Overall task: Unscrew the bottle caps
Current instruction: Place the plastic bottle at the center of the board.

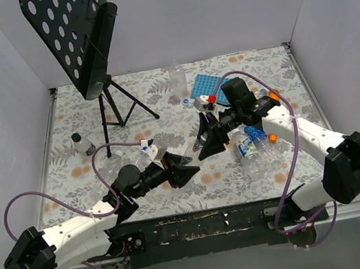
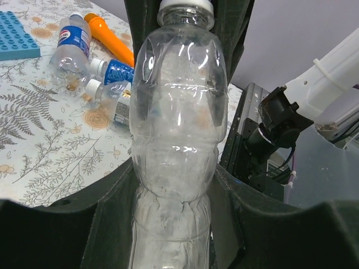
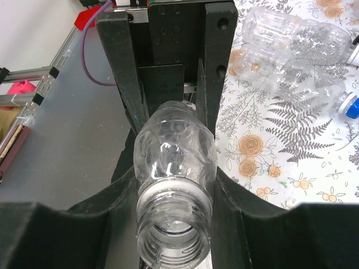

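Observation:
A clear plain bottle is held up over the table between both arms. My left gripper is shut on its crumpled lower body. My right gripper is shut on the same bottle at the shoulder, one finger on each side. The neck faces the right wrist camera, open, with bare threads and a white ring. No cap shows on it. Other bottles lie on the table to the right, all three with white caps.
A black music stand rises at the back left. A blue ridged tray and an upright bottle are at the back centre. A small bottle stands at the left. An orange stick lies by the lying bottles.

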Tool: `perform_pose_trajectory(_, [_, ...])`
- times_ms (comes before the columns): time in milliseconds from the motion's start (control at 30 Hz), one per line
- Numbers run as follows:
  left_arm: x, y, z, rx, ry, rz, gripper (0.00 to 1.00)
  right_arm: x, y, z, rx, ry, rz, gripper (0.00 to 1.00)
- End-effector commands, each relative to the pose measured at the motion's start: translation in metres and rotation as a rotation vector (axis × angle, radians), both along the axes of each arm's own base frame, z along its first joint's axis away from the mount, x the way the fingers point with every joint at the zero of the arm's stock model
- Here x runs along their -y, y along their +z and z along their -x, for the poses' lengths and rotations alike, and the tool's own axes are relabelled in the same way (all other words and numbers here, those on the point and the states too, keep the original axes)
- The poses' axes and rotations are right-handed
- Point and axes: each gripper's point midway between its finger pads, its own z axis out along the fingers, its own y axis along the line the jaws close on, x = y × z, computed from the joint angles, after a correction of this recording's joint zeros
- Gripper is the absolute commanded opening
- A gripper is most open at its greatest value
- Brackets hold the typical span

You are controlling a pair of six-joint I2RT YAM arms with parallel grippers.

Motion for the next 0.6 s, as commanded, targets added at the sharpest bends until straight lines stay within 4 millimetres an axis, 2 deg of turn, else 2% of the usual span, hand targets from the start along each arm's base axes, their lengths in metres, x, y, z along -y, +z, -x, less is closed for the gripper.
perform_pose_trajectory(0, [-0.013, 0.006, -0.014, 0.014, 0.110, 0.013, 0.26, -0.003, 0.016, 0.005, 0.019, 0.037, -0.027, 0.09])
perform_pose_trajectory(100, [-0.022, 0.013, -0.016, 0.030, 0.143, 0.003, 0.57, -0.004, 0.021, -0.004, 0.077, 0.015, -0.007, 0.08])
perform_pose_trajectory(133, [-0.026, 0.017, -0.017, 0.038, 0.162, -0.008, 0.71, -0.003, 0.023, -0.009, 0.098, 0.000, 0.012, 0.08])
perform_pose_trajectory(167, [-0.031, 0.019, -0.020, 0.044, 0.189, -0.025, 0.82, -0.003, 0.026, -0.017, 0.133, -0.025, 0.032, 0.08])
perform_pose_trajectory(233, [-0.042, 0.022, -0.022, 0.061, 0.222, -0.091, 0.96, -0.001, 0.029, -0.034, 0.176, -0.079, 0.080, 0.08])
perform_pose_trajectory(367, [-0.062, 0.036, -0.023, 0.113, 0.257, -0.262, 0.98, 0.005, 0.028, -0.078, 0.321, -0.231, 0.212, 0.08])
perform_pose_trajectory(467, [-0.084, 0.028, -0.031, 0.137, 0.331, -0.403, 0.98, 0.012, 0.027, -0.118, 0.447, -0.358, 0.309, 0.09])
perform_pose_trajectory(567, [-0.098, 0.013, -0.034, 0.148, 0.371, -0.468, 0.98, 0.013, 0.030, -0.160, 0.553, -0.446, 0.385, 0.09])
